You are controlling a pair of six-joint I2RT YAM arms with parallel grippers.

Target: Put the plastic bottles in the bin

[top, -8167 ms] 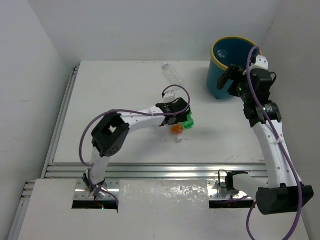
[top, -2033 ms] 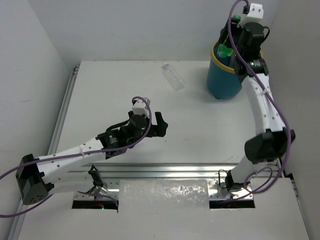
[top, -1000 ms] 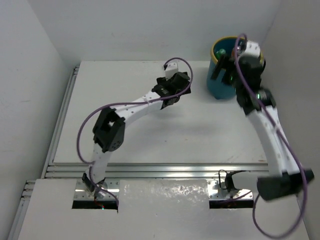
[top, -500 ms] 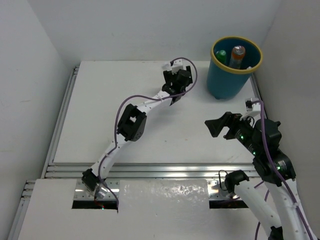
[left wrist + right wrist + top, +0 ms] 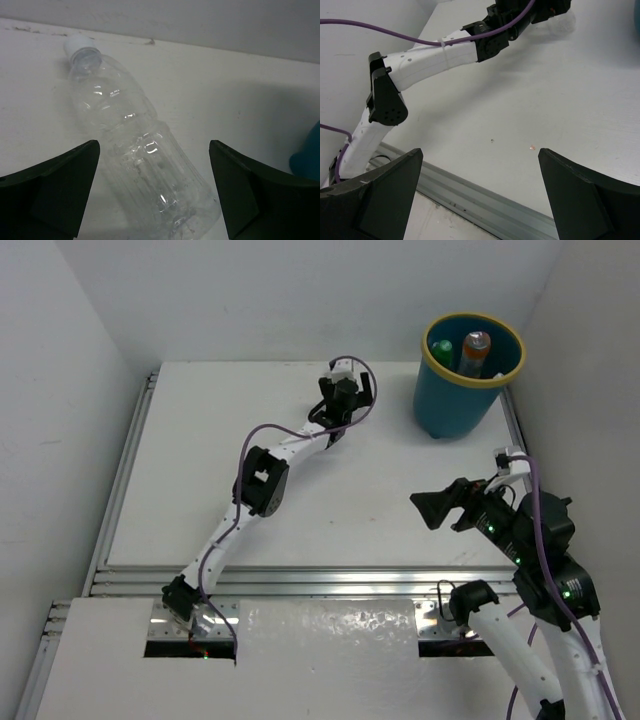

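Note:
A clear plastic bottle with a white cap lies on the white table at the far back. My left gripper is open and straddles its lower half, one finger on each side, not touching it. In the top view the left gripper covers that bottle. The teal bin with a yellow rim stands at the back right and holds a green bottle and an orange bottle. My right gripper is open and empty, above the table near right; it also shows in the right wrist view.
The back wall runs just behind the clear bottle. A sliver of the bin shows to the bottle's right. The left arm stretches diagonally across the table middle. A metal rail lines the near table edge.
The right arm pulled back from over the bin to the near right, leaving the orange bottle in the bin. The left gripper reached farther back and now straddles the clear bottle.

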